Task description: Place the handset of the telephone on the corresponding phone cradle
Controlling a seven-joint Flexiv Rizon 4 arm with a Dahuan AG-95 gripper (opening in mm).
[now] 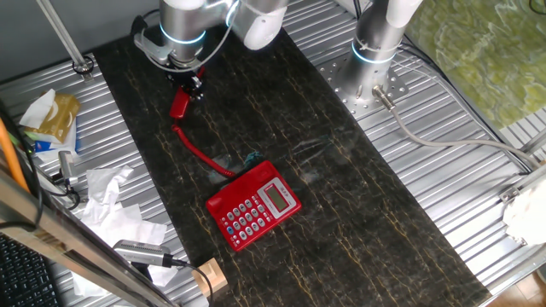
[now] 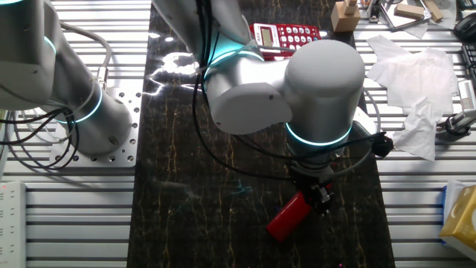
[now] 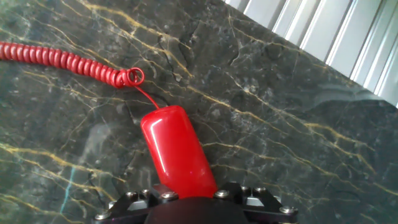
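Observation:
The red handset [image 1: 179, 105] hangs tilted a little above the dark mat at the far end, with my gripper [image 1: 193, 87] around its middle. In the other fixed view the handset [image 2: 288, 217] slants down from the gripper [image 2: 315, 195]. The hand view shows the handset [image 3: 176, 153] running out from between the jaws, its coiled red cord [image 3: 62, 60] trailing off to the left. The telephone [image 1: 253, 205] sits near the middle of the mat, keypad and display up. Its phone cradle [image 1: 246, 178] is the bare red strip along the far edge. The cord [image 1: 198, 153] runs from handset to base.
The dark marble-patterned mat [image 1: 341, 213] lies on a ribbed metal table. Crumpled white tissue [image 1: 111, 200], a wooden block [image 1: 209, 276] and packets lie off the mat's left side. A second arm's base [image 1: 375, 51] stands at the far right.

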